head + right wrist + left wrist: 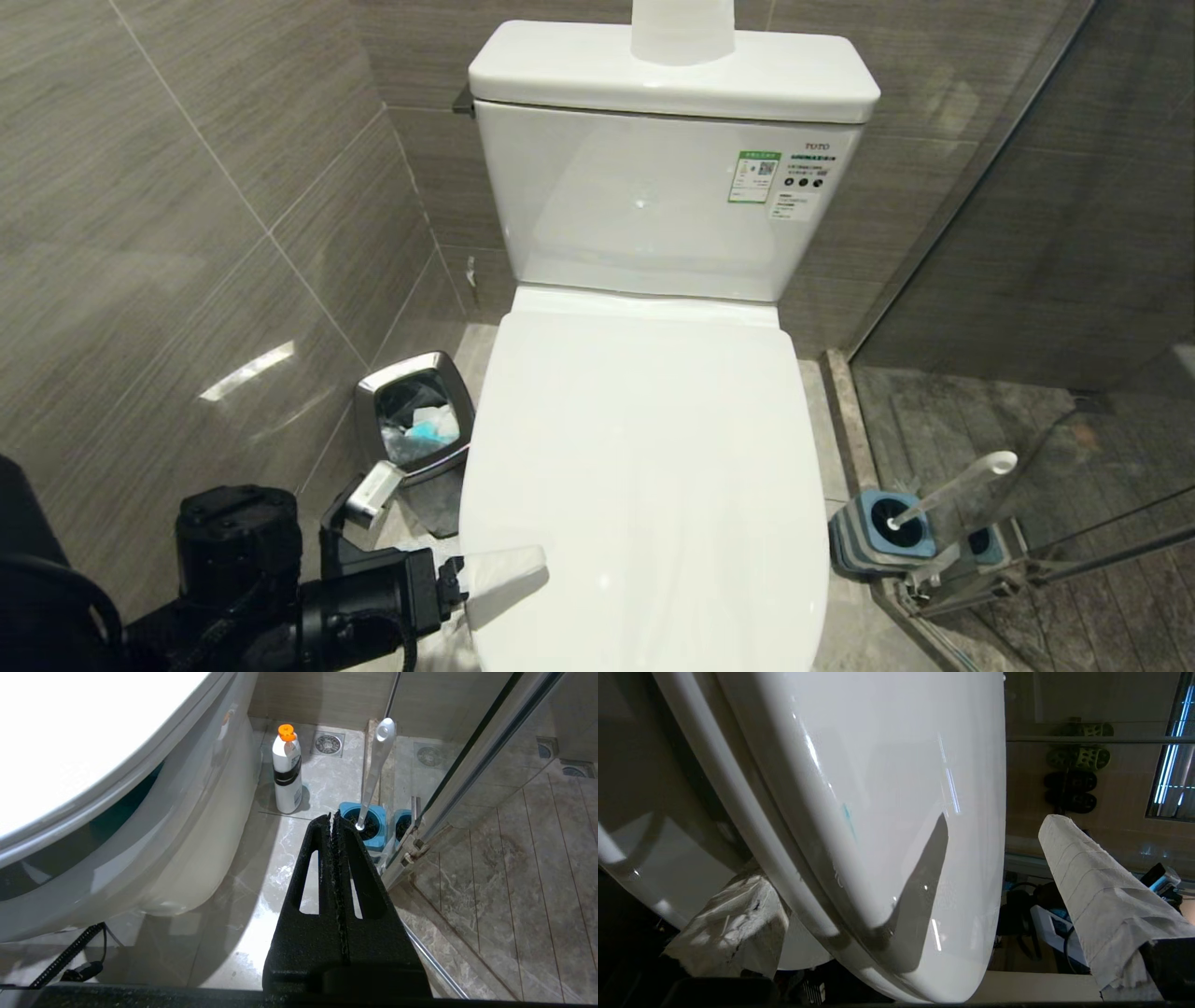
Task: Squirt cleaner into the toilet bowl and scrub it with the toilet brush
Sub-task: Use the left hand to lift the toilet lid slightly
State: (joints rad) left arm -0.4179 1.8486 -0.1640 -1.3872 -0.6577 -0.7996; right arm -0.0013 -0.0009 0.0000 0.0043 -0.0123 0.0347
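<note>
The toilet bowl (644, 485) has its white lid partly raised, so the inside shows through a gap. My left gripper (485, 583) is at the lid's front left edge and open. Its tissue-wrapped fingers (1101, 896) stand either side of the lid's rim (896, 858), one above and one below. A thin blue streak of cleaner (847, 816) marks the lid. The toilet brush (952, 490) stands in its blue-topped holder (887, 532) on the floor to the right of the bowl. My right gripper (333, 821) is shut and empty, low above the floor, pointing toward the toilet brush (376, 765).
A steel bin (415, 420) holding tissues stands left of the bowl, close to my left arm. A glass shower partition (1027, 280) runs along the right behind the brush holder. A white bottle with an orange cap (287, 772) stands on the floor beside the bowl's base.
</note>
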